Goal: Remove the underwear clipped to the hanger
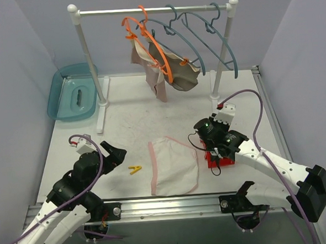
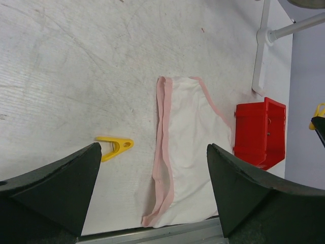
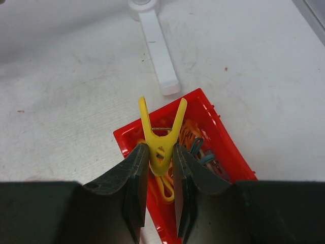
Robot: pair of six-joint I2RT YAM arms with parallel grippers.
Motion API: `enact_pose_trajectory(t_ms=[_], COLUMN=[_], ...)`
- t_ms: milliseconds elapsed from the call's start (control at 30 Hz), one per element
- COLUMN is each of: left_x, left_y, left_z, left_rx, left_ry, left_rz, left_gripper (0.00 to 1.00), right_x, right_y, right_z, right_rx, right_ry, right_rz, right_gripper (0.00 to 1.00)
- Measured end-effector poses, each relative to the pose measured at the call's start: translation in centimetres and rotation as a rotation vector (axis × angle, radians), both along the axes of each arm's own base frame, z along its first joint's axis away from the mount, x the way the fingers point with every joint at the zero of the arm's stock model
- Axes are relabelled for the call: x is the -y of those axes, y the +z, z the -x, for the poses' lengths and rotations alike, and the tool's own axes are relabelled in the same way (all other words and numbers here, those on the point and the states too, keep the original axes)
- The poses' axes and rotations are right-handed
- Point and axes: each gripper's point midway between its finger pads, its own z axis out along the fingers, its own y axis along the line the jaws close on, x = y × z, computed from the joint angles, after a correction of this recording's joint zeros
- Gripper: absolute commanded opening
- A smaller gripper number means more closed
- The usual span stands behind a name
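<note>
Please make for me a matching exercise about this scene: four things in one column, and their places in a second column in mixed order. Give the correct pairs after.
Things
1. white underwear
2. beige underwear
3. red box
4. blue tub

Places
A. at the back left corner of the table
B. hanging from the orange hanger
C. below the right claw, which grips a yellow clip
D. flat on the table, near the front edge

Pairs: 1-D, 2-B, 3-C, 4-A
</note>
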Motion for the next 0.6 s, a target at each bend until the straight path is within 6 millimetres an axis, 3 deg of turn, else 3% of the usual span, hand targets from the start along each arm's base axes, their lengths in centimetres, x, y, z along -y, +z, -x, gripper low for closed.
enact_pose_trajectory(t_ms=[33, 67, 133, 233, 367, 467, 600], left_x=[0.1, 0.2, 0.4, 0.6, 0.6, 0.6, 0.3], left_y=[0.1, 0.2, 0.3, 0.3, 0.4, 0.4, 0.7], left_z=[-0.1, -0.1, -0.2, -0.3, -0.3, -0.4, -0.3], left_rx=[0.003, 0.005, 0.007, 0.008, 0.010, 0.011, 0.023], left_ry=[-0.002, -0.005, -0.008, -0.011, -0.012, -0.008, 0.009], left_rz=[0.004, 0.007, 0.012, 0.017, 0.021, 0.025, 0.036], left_gripper=[0.94, 0.94, 0.94, 0.94, 0.94, 0.94, 0.94], right_x=[0.5, 0.9, 1.5, 1.8, 0.3, -4.3, -13.7], right_y=[0.2, 0.4, 0.5, 0.2, -0.4, -0.9, -1.4], right_z=[-0.1, -0.2, -0.3, -0.2, -0.1, -0.1, 2.3], right_rx=[0.004, 0.007, 0.008, -0.010, -0.049, -0.078, -0.093], right_ry=[-0.016, -0.028, -0.045, -0.038, 0.057, 0.284, 0.699], right_rz=[-0.003, -0.007, -0.011, -0.005, -0.009, -0.060, -0.075], right_gripper=[0.09, 0.36, 0.53, 0.69, 0.70, 0.70, 0.74])
